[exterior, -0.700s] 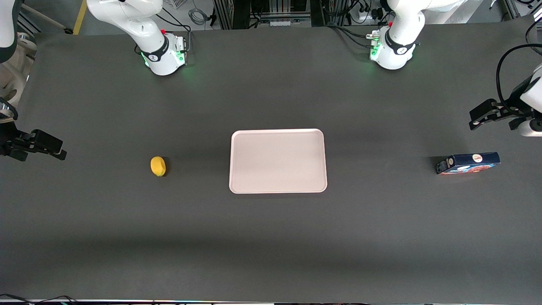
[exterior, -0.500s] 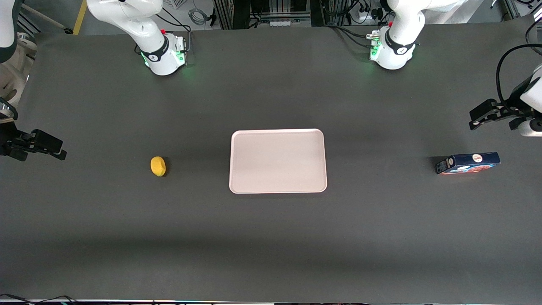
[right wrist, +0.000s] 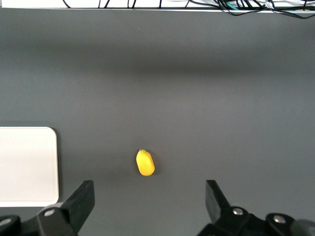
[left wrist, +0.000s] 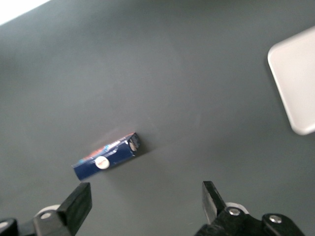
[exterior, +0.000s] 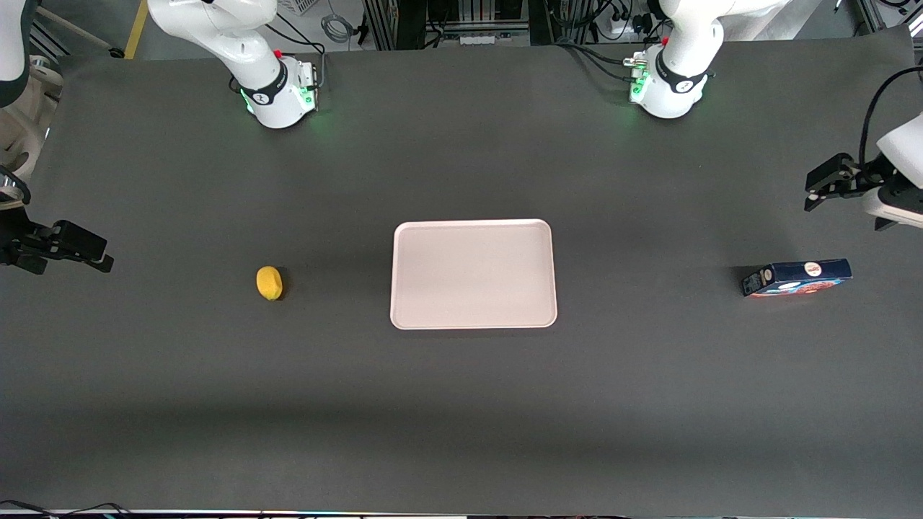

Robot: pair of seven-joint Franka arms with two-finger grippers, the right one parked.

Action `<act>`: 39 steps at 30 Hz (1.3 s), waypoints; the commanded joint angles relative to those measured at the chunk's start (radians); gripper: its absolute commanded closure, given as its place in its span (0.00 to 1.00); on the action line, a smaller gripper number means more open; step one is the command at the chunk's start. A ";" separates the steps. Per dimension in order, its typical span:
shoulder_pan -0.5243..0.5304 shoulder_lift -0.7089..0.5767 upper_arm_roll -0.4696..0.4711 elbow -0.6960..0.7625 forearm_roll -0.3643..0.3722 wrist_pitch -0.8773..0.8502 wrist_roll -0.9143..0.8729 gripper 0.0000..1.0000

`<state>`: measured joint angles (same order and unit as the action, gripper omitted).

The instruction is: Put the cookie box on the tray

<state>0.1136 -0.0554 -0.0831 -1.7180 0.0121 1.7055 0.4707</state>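
The cookie box (exterior: 797,277), a slim dark navy carton with a round white-red logo, lies on its long side on the dark table toward the working arm's end. The left wrist view also catches the cookie box (left wrist: 106,157), lying on the mat apart from both black fingers. My left gripper (exterior: 813,193) hovers above the table, farther from the front camera than the box, and does not touch it. The gripper (left wrist: 145,189) is open, with only bare mat between its fingers. The pale pinkish-white tray (exterior: 473,274) lies flat mid-table with nothing on it; one end of the tray (left wrist: 298,83) shows at the wrist.
A small yellow rounded object (exterior: 269,282) sits on the table beside the tray, toward the parked arm's end. The two arm bases (exterior: 277,94) (exterior: 667,90) stand along the table's edge farthest from the front camera.
My left gripper has shifted a little farther from the front camera and away from the cookie box. The box, tray and yellow object have not moved.
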 commanded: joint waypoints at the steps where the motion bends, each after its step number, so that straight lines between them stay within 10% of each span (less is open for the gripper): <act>1: 0.017 -0.018 0.023 -0.034 0.006 0.011 0.293 0.00; 20: 0.100 -0.020 0.082 -0.339 0.060 0.373 1.015 0.00; 39: 0.127 0.031 0.109 -0.555 0.058 0.657 1.166 0.00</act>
<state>0.2284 -0.0386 0.0271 -2.2244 0.0646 2.2917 1.5777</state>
